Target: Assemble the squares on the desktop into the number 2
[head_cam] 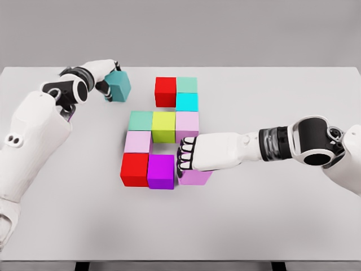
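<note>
Head view: right robot hand (189, 154) grips smooth pink cube (196, 175); left robot hand (107, 86) grips matte teal cube (119, 85) on grey worktop (254, 220).

Cubes plain, no patterns: teal cube (119, 84), two red, mint, cyan, green, yellow-green cube (163, 126), three pink, purple cube (161, 171). Table (254, 226) light grey. Arms white with black joints.

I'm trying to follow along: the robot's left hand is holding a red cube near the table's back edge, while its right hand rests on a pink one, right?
Not quite. In the head view the left hand holds a teal cube, not a red one. The right hand does rest on the pink cube.
</note>
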